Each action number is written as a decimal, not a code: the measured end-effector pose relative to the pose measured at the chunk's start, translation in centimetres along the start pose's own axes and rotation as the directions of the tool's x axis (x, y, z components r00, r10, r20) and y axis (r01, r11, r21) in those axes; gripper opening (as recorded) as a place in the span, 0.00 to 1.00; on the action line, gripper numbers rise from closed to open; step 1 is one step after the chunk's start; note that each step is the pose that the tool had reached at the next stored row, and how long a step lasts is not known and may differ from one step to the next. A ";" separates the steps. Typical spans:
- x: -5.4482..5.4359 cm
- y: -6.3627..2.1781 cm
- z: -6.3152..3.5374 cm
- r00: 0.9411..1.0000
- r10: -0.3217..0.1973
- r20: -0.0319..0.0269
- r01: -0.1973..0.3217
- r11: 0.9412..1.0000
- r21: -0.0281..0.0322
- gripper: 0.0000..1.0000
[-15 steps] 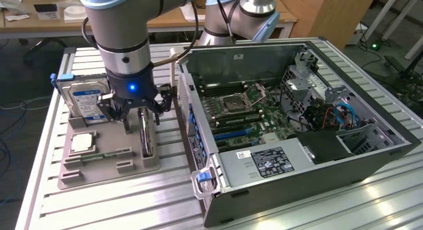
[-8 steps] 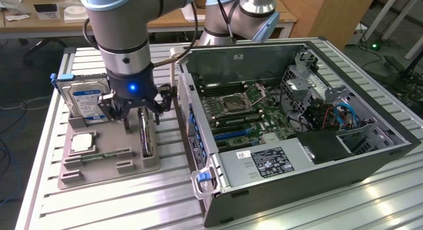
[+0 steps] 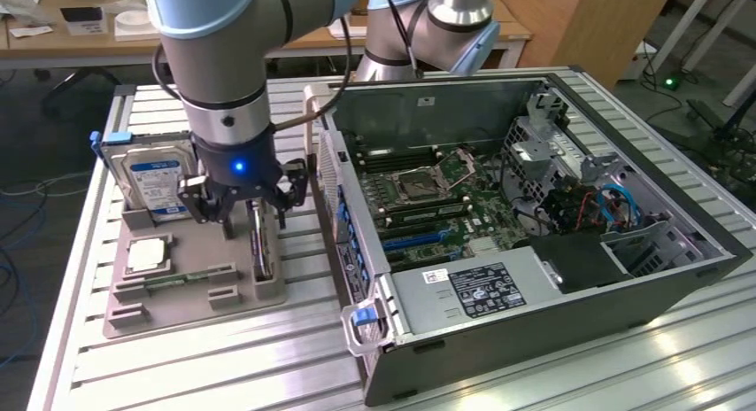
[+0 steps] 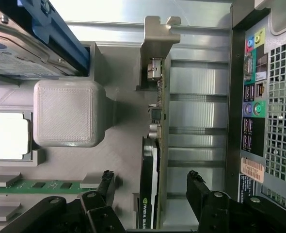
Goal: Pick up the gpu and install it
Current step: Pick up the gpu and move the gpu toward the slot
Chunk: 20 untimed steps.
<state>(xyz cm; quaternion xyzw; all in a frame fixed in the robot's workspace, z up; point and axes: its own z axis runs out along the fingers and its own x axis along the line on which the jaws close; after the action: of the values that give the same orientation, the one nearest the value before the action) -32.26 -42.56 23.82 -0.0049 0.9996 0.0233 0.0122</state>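
gripper (image 4: pixel 150 177), jaws spread wide, straddles the gpu (image 4: pixel 147 196), stood on edge in its holder (image 4: pixel 119 150) for a side pinch, at the exterior view's left of the open case (image 3: pixel 532 340).

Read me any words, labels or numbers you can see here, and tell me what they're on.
"NVIDIA": on the gpu edge.
Hard drive label: too small to read.
Power supply label: too small to read.
Sticker on the computer case: blurred, unreadable.
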 end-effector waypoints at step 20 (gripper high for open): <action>0.0 0.64 0.52 1.000 0.000 -0.001 0.000 1.000 0.000 0.71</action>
<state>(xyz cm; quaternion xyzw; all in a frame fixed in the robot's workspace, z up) -32.26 -41.89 23.33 -0.0048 0.9996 0.0234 0.0117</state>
